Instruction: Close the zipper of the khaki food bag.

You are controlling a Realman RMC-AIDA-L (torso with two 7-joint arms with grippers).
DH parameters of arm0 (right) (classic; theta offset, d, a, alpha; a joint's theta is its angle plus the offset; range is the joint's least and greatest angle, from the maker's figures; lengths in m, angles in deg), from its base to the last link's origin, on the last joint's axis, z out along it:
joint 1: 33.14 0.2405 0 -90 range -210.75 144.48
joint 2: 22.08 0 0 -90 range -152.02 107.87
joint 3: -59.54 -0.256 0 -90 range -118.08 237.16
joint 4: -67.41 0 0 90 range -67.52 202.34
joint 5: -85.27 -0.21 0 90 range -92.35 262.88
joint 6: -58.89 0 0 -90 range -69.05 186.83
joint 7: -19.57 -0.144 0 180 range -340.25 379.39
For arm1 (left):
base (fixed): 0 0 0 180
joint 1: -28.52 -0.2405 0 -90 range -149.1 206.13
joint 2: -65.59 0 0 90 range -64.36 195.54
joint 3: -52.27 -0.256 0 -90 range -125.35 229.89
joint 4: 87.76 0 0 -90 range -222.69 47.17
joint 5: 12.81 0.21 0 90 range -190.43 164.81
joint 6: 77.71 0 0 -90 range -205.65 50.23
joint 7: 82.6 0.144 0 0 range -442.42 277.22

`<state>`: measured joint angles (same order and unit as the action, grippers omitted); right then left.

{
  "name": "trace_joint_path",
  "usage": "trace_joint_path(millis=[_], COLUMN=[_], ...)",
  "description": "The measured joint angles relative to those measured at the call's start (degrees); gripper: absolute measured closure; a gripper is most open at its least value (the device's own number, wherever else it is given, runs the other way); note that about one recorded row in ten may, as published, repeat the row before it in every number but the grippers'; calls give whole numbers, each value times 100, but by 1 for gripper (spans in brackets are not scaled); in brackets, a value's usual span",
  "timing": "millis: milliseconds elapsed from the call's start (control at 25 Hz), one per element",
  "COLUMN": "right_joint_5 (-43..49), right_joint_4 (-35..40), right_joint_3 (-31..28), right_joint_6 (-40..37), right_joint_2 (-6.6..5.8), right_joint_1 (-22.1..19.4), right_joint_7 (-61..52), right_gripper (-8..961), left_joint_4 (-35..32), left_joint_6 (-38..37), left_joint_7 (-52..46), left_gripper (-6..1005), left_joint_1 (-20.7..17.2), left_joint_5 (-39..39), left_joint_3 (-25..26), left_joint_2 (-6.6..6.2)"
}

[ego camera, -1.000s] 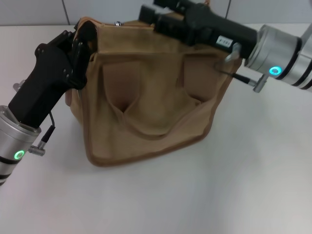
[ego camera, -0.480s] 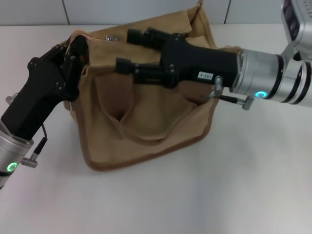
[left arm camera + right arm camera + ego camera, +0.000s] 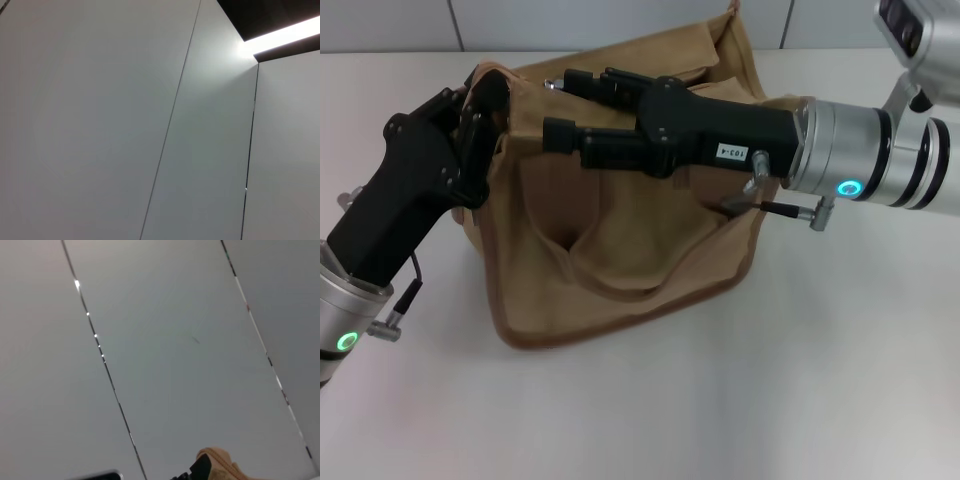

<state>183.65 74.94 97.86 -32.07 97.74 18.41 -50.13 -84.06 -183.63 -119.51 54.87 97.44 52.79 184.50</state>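
The khaki food bag stands on the white table in the head view, with its front handle hanging down. My left gripper is at the bag's top left corner, shut on the fabric edge there. My right gripper reaches across the bag's top from the right, open and empty, with its jaws spread one above the other. The zipper's small silver pull tab shows just beside the upper fingertip. The zipper line is mostly hidden under the right arm. A bit of khaki fabric shows in the right wrist view.
The white table stretches in front and to the right of the bag. A tiled wall runs behind. The bag's rear handle sticks up at the back. The left wrist view shows wall panels and a bright light strip.
My right arm swung from behind the bag forward and left over its top, so its open fingers are now near the left end. The bag's top shifted. The left gripper kept its hold.
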Motion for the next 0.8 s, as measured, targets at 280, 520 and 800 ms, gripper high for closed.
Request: trace_joint_path(millis=[280,520,800], right_joint_5=[-331,-878,-1559], right_joint_4=[665,1086,887], right_joint_3=[-106,-106,-113], right_joint_6=[-497,-561,-484], right_joint_2=[-28,-81,-124], right_joint_1=[-245,-433,-475], right_joint_7=[-2657,-5270,-8646], right_gripper=[116,116,116], left_joint_4=[8,43,72], left_joint_6=[-31,-31,-31], left_joint_7=[0,0,110], left_gripper=[965,965,965], left_joint_1=[81,145,152], left_joint_5=[1,1,4], left_joint_3=[1,-3,-25], left_joint_2=[1,6,18])
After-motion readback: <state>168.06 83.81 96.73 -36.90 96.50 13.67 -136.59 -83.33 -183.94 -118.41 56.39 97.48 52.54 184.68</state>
